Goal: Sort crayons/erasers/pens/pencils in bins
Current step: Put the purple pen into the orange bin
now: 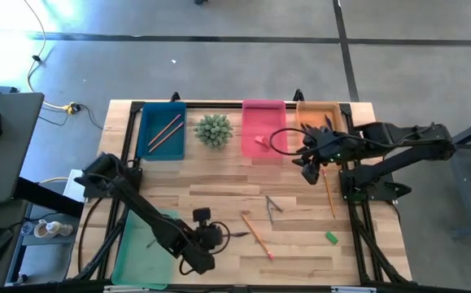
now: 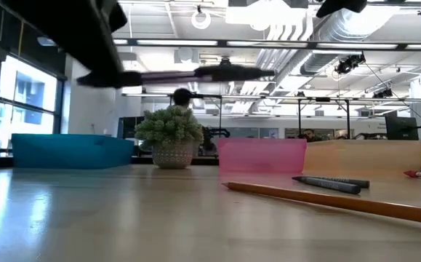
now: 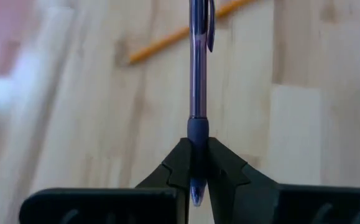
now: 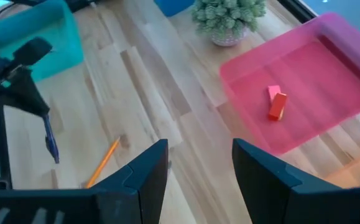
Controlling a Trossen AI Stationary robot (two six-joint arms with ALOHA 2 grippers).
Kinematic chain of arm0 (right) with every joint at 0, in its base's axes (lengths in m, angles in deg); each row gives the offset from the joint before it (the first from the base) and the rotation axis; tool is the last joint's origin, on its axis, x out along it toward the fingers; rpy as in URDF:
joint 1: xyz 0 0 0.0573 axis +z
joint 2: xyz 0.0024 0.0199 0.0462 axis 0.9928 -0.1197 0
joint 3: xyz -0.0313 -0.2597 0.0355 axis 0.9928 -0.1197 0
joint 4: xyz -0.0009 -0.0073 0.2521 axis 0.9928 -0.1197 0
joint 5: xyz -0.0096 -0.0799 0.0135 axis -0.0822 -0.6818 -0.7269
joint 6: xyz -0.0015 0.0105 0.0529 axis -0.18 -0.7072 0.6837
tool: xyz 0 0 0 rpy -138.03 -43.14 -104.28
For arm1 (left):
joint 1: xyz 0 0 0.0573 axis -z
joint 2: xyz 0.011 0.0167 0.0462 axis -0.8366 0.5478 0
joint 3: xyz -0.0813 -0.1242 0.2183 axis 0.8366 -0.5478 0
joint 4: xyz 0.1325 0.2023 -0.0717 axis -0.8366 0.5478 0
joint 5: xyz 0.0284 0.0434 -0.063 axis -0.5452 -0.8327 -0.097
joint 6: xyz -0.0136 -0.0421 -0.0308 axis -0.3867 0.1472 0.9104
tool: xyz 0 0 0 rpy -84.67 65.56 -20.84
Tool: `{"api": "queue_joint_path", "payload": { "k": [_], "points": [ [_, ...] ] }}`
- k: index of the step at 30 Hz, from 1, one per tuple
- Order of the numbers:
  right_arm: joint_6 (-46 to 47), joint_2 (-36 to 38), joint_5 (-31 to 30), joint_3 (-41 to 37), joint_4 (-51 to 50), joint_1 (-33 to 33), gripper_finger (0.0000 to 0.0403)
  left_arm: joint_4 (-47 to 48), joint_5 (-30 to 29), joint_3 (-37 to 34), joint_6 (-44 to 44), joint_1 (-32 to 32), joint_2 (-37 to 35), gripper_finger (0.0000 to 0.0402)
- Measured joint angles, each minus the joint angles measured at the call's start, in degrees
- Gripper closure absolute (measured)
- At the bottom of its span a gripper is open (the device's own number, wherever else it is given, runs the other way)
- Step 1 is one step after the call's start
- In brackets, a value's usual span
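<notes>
My left gripper (image 1: 219, 236) hovers over the table's near middle, shut on a dark purple pen (image 3: 198, 74) that also shows in the low view (image 2: 195, 74). My right gripper (image 1: 309, 172) hangs open and holds nothing, above the table in front of the pink bin (image 1: 263, 134) and the orange bin (image 1: 317, 114). The pink bin holds a pink eraser (image 4: 273, 92) and a red eraser (image 4: 278, 106). Two pencils (image 1: 164, 130) lie in the blue bin (image 1: 161, 150). The green bin (image 1: 137, 252) sits at the near left. My left gripper pinches the pen's dark grip section (image 3: 198, 134), near its writing end, between the two fingers (image 3: 226, 165). The writing tip (image 3: 195, 196) pokes back between the fingers. The pen's long body sticks out ahead of the fingertips, along the fingers. It is lifted clear of the table.
An orange pencil (image 1: 256, 235) lies just right of the held pen, another pencil (image 1: 329, 194) lies below my right gripper. Grey sticks (image 1: 272, 207) and a green eraser (image 1: 331, 238) lie on the wood. A spiky plant (image 1: 213, 130) stands between the blue and pink bins.
</notes>
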Motion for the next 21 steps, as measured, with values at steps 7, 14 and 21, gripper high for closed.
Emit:
{"api": "queue_joint_path", "payload": {
  "k": [7,14,21],
  "points": [
    [0.0,0.04,0.01,0.0,1.16,2.55,0.0231,4.12,-6.4,0.04,1.19,-2.3,-3.57,0.0387],
    [-0.39,0.03,0.0,0.0,2.02,3.8,0.0231,-1.24,-5.87,-6.98,4.53,-5.8,-6.73,0.0387],
    [-0.42,-0.01,0.0,0.0,4.08,3.92,0.0231,-16.77,-7.81,-15.92,5.04,-8.21,-12.4,0.0387]
  ]
}}
